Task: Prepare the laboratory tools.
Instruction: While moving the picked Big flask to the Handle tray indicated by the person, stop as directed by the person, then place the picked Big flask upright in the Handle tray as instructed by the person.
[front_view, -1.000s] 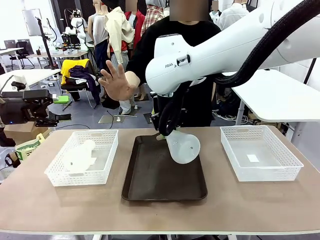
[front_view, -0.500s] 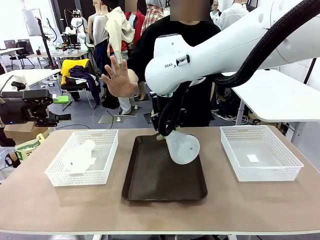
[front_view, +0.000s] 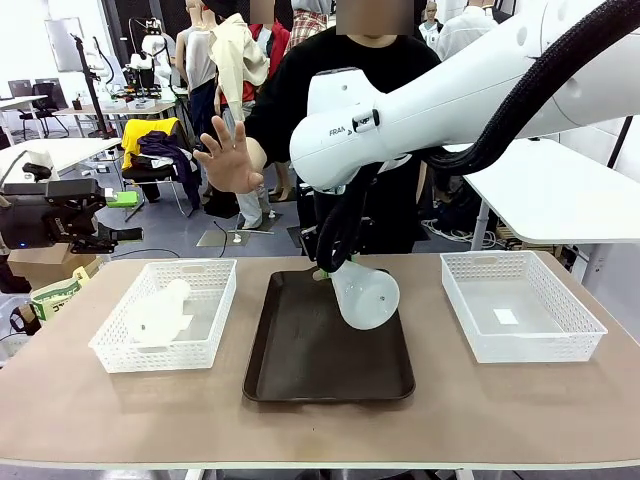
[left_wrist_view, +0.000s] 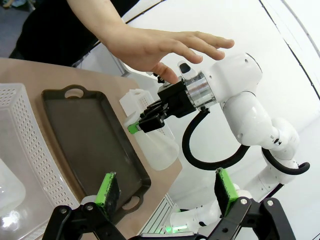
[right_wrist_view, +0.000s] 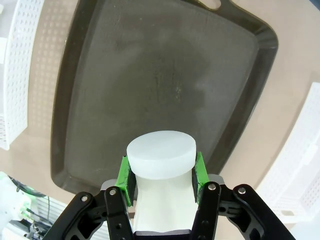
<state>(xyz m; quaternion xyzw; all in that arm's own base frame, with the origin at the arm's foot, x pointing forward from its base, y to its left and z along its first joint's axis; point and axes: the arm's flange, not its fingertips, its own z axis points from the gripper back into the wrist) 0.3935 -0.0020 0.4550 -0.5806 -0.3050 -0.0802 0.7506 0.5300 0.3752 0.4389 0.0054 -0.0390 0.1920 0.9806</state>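
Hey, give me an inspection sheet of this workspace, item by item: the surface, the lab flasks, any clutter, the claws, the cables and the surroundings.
Surface: tan tabletop carrying a dark brown plastic tray between a left white lattice basket and a right white lattice basket.
Job's things: one frosted-white conical flask held tilted over the tray, neck up; second frosted-white conical flask lying in the left basket.
Clutter: small white slip on the right basket's floor.
Claws: right claw shut on the held flask's neck; left claw open, nothing between its pads.
Cables: black ribbed hose running along the right arm.
Surroundings: person in a black top at the far side, open hand raised; white table behind.
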